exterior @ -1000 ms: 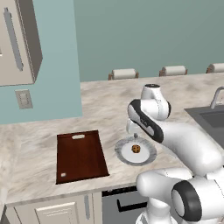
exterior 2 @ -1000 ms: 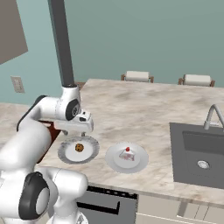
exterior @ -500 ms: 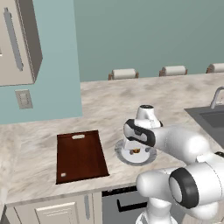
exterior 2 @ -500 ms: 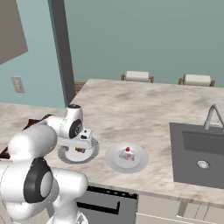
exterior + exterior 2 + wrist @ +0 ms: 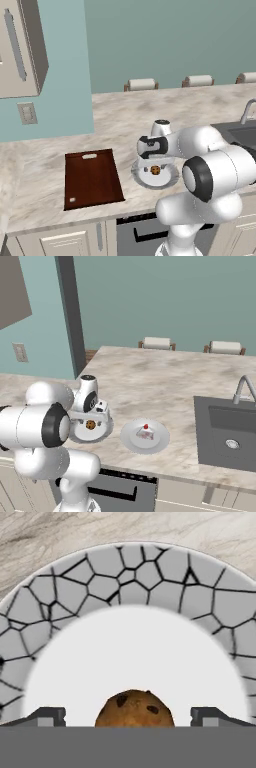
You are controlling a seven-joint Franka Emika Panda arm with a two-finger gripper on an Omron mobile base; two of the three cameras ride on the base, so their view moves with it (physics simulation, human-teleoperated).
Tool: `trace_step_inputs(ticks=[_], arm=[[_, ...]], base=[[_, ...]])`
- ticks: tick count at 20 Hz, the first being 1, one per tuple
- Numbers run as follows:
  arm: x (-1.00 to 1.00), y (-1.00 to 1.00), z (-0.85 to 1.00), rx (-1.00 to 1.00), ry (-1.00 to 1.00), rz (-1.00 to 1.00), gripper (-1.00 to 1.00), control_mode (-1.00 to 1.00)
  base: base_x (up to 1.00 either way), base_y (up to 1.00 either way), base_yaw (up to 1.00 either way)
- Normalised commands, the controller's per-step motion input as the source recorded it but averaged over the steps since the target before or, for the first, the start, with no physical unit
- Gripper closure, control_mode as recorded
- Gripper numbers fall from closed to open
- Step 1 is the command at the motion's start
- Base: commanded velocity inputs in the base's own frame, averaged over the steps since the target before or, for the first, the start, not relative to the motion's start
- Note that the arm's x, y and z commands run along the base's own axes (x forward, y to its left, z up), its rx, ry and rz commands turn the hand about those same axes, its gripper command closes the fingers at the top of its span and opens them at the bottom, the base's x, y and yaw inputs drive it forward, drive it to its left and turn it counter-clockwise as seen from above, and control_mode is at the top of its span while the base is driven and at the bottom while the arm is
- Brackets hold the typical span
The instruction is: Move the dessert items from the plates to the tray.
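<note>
The tan chocolate-chip cookie (image 5: pixel 134 708) lies on the left plate (image 5: pixel 167 178), whose grey cracked rim (image 5: pixel 135 572) fills the hand view. My gripper (image 5: pixel 129 716) is low over this plate, open, with one fingertip (image 5: pixel 47 715) on each side of the cookie and not touching it. From the base views the hand (image 5: pixel 152 148) hangs just above the cookie (image 5: pixel 155 170) (image 5: pixel 90 425). The white cake piece with red topping (image 5: pixel 145 431) sits on the second plate (image 5: pixel 131 438), to the right. The dark reddish-brown tray (image 5: pixel 92 177) lies bare, left of the plates.
A sink (image 5: pixel 230 431) with a faucet (image 5: pixel 242 388) is set into the counter at the right. Stool backs (image 5: pixel 142 84) line the counter's far edge. A wall cabinet (image 5: pixel 22 47) and an outlet (image 5: pixel 27 113) are at the left.
The arm has folded down and the hand has dropped from above the counter to just over the cookie plate. The jaws stayed wide.
</note>
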Motion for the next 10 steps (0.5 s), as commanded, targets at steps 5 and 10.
trace_step_inputs(ticks=[5, 10], arm=[[0.04, 0.0, 0.0, 0.0, 0.01, 0.0, -1.0, -1.0], [-0.27, 0.0, -0.24, -0.02, 0.03, 0.0, -1.0, -1.0]], base=[[0.0, 0.0, 0.0], [0.0, 0.0, 0.0]])
